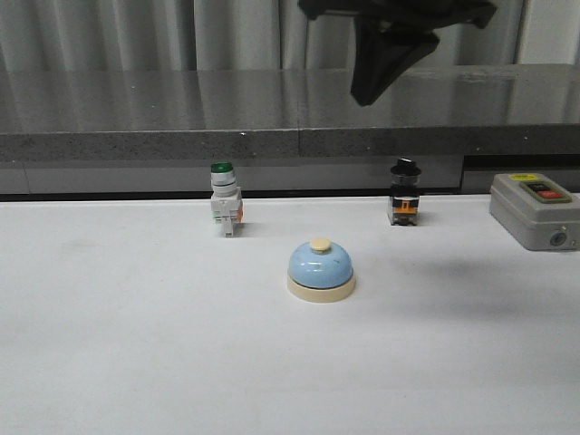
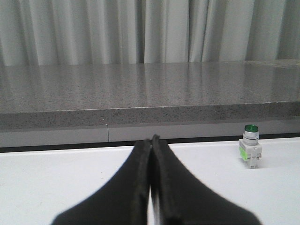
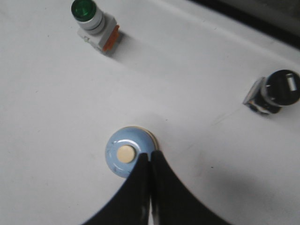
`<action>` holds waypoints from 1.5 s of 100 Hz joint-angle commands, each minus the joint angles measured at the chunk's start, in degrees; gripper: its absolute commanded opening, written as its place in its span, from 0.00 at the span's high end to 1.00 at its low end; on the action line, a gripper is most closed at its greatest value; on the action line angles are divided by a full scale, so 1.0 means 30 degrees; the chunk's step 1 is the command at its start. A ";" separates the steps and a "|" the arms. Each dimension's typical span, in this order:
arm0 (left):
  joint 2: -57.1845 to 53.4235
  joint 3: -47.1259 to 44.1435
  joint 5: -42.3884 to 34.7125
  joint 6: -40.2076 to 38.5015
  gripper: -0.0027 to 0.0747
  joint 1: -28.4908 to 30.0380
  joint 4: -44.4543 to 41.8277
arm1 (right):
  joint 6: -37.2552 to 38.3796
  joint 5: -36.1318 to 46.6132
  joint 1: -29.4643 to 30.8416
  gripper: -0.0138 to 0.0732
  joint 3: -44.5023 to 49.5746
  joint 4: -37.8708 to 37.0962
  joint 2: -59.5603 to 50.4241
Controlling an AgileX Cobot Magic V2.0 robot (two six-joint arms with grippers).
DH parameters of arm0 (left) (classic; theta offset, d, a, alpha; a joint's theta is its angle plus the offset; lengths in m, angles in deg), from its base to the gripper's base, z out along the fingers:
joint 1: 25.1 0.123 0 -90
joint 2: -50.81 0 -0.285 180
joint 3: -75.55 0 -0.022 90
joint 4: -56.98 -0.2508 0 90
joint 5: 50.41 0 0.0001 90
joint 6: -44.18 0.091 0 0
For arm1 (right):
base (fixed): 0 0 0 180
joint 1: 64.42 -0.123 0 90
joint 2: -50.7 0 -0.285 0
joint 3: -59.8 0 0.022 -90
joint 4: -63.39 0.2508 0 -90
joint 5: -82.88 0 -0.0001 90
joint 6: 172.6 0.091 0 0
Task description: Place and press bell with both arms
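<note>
The bell (image 1: 320, 266), a light-blue dome with a cream base and cream button, stands on the white table near the middle. It also shows in the right wrist view (image 3: 125, 156). My right gripper (image 1: 370, 91) hangs high above the table, up and to the right of the bell, pointing down. In the right wrist view it (image 3: 151, 154) is shut and empty, its tips over the bell's edge, well above it. My left gripper (image 2: 152, 139) is shut and empty, high over the table, out of the front view. The bell is not in the left wrist view.
A green-capped white switch (image 1: 225, 210) stands behind and left of the bell, also in both wrist views (image 2: 250, 153) (image 3: 96, 25). A black knob switch (image 1: 404, 193) stands behind and right. A grey box with a red button (image 1: 536, 210) sits at the right edge. A grey ledge (image 1: 272, 140) runs behind.
</note>
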 commanded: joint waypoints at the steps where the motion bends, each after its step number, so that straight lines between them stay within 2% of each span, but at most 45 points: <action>1: -0.0563 -0.0801 -0.1664 -0.0152 0.99 0.0015 -0.0032 | -0.0137 0.1635 0.0459 0.92 0.0762 -0.0421 -0.2537; 46: -0.0563 -0.0801 -0.1664 -0.0152 0.99 0.0015 -0.0032 | -0.0137 0.7180 0.4396 0.92 1.0704 -0.0421 -1.2099; 83: -0.0563 -0.0801 -0.1664 -0.0152 0.99 0.0015 -0.0032 | -0.0137 1.0098 0.4762 0.92 1.7059 -0.0426 -2.0180; 111: -0.0563 -0.0801 -0.1664 -0.0152 0.99 0.0015 -0.0032 | -0.0137 0.9225 0.4762 0.92 1.8242 -0.0426 -2.4404; 150: -0.0563 -0.0801 -0.1664 -0.0152 0.99 0.0015 -0.0032 | -0.0137 0.9139 0.4762 0.92 1.8242 -0.0426 -2.4609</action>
